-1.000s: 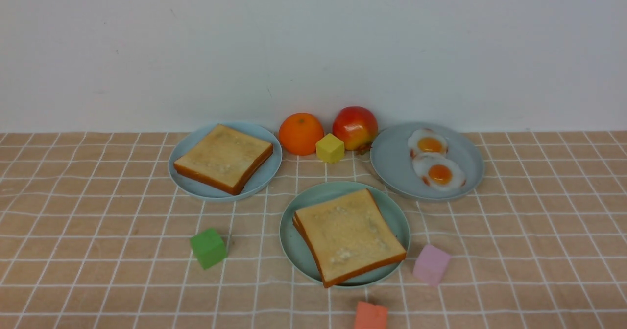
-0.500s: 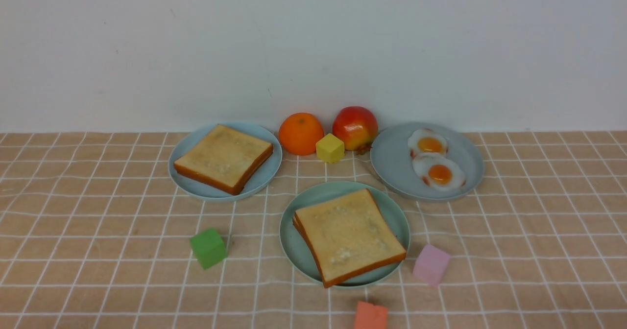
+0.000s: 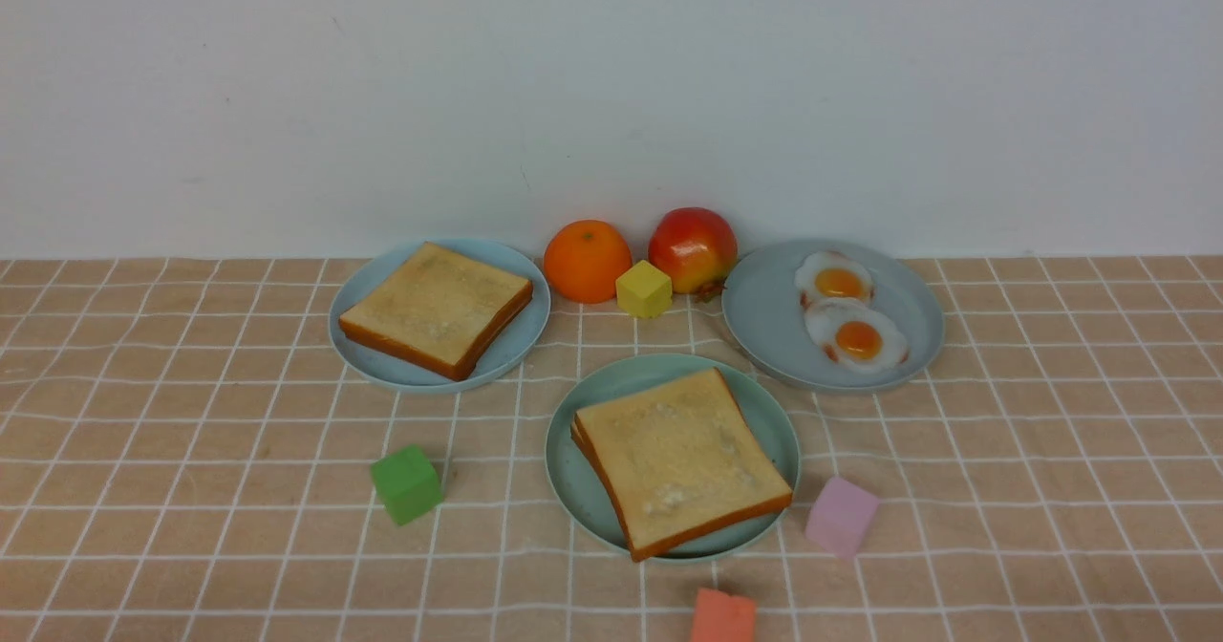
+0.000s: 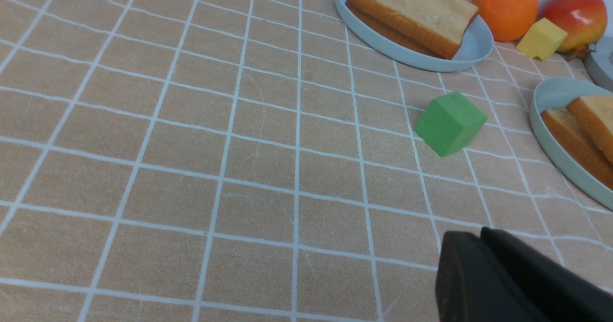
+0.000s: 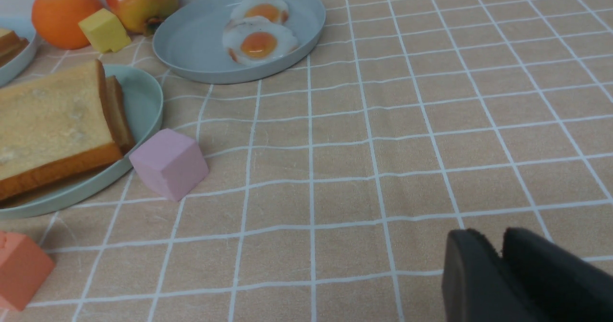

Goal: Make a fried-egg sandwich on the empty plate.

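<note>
My sandwich (image 3: 680,459) lies on the mint plate (image 3: 583,489), six o'clock from the apple (image 3: 693,248). My grippers (both low over the cloth (image 3: 191,527)), left (image 4: 481,238) shut and right (image 5: 500,245) slightly open, are empty.

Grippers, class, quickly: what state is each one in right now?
Left gripper: jaws shut, holding nothing.
Right gripper: jaws nearly together, holding nothing; not fully shut.

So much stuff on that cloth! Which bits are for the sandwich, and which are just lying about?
For the job:
- teal plate with stacked toast
- spare toast
- two fried eggs

Lying about:
- orange
- apple
- yellow, green, pink and red blocks
</note>
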`<act>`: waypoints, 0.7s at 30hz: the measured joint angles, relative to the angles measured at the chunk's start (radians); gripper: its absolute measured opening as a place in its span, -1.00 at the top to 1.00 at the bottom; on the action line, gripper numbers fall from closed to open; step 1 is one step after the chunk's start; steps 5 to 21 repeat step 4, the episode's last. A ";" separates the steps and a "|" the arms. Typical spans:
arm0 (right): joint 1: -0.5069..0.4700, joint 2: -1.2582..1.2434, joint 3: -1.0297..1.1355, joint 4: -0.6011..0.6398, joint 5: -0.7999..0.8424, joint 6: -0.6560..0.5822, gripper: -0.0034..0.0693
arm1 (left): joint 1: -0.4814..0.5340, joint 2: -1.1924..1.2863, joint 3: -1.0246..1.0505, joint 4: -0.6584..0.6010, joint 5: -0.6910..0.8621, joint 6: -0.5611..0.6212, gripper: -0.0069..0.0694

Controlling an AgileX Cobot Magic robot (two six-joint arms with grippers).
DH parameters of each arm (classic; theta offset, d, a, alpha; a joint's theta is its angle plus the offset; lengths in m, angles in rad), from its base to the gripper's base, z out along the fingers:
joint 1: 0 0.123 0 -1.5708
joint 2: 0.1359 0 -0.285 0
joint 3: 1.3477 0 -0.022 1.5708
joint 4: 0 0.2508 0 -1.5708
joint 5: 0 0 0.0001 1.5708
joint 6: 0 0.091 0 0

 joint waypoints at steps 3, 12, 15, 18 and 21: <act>0.000 0.000 0.000 0.000 0.000 0.000 0.59 | 0.000 0.000 0.000 0.000 0.000 0.000 0.70; 0.000 0.000 0.000 0.000 0.000 0.000 0.59 | 0.000 0.000 0.000 0.000 0.000 0.000 0.70; 0.000 0.000 0.000 0.000 0.000 0.000 0.59 | 0.000 0.000 0.000 0.000 0.000 0.000 0.70; 0.000 0.000 0.000 0.000 0.000 0.000 0.59 | 0.000 0.000 0.000 0.000 0.000 0.000 0.70; 0.000 0.000 0.000 0.000 0.000 0.000 0.59 | 0.000 0.000 0.000 0.000 0.000 0.000 0.70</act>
